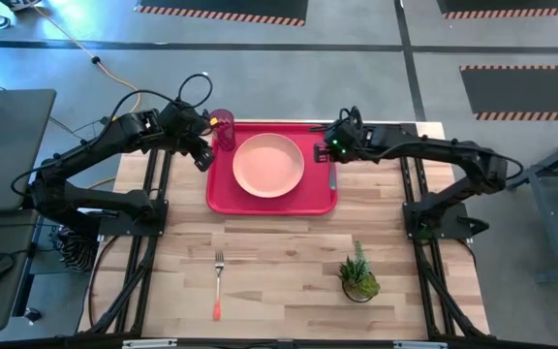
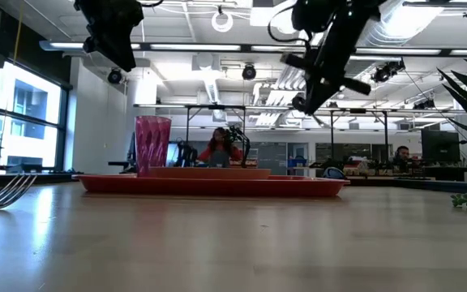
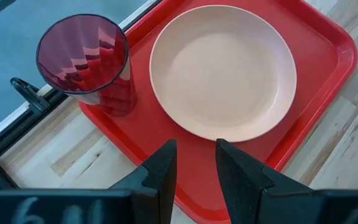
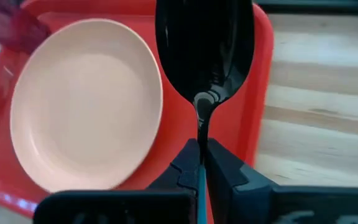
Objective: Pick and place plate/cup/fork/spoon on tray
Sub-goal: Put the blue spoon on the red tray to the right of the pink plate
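One spoon [image 4: 205, 56] — handle in right fingers [image 4: 219, 168], bowl forward.

The big red tray [image 1: 223, 197] lies flat at the table's far edge. The round pink plate [image 1: 268, 164] sits in its middle. The see-through red cup [image 1: 224, 131] stands upright in the tray's far left corner. The spoon [image 4: 205, 50], with its dark shiny bowl, is held above the tray's right edge. The fork [image 1: 218, 283], with its orange handle, lies flat near the table's front edge
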`<action>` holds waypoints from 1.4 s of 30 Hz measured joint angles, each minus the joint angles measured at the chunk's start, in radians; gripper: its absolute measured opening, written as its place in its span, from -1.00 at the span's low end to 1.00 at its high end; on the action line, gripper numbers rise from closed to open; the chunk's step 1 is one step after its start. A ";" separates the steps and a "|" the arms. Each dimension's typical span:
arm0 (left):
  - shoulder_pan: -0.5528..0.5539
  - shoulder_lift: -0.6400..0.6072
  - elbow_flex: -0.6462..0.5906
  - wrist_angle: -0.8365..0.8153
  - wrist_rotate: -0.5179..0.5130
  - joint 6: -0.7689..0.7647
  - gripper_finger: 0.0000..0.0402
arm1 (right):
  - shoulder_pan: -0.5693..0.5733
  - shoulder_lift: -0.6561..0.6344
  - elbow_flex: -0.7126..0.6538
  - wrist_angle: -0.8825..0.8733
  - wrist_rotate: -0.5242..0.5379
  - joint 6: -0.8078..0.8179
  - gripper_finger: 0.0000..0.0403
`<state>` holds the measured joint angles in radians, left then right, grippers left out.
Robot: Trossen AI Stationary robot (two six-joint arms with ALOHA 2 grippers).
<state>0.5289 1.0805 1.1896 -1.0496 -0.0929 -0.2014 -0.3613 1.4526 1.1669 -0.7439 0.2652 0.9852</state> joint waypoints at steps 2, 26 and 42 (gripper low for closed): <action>0.000 0.000 0.000 0.000 -0.001 -0.006 -0.49 | -0.007 0.013 -0.026 0.019 -0.011 0.014 -1.00; 0.000 0.000 0.000 0.000 -0.001 -0.006 -0.49 | -0.061 0.297 -0.044 0.127 -0.171 0.060 -1.00; 0.000 0.000 0.000 0.000 0.000 -0.032 -0.49 | -0.122 0.343 -0.044 0.172 -0.214 0.091 -1.00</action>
<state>0.5287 1.0805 1.1896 -1.0492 -0.0927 -0.2333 -0.4836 1.7954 1.1225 -0.5724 0.0509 1.0763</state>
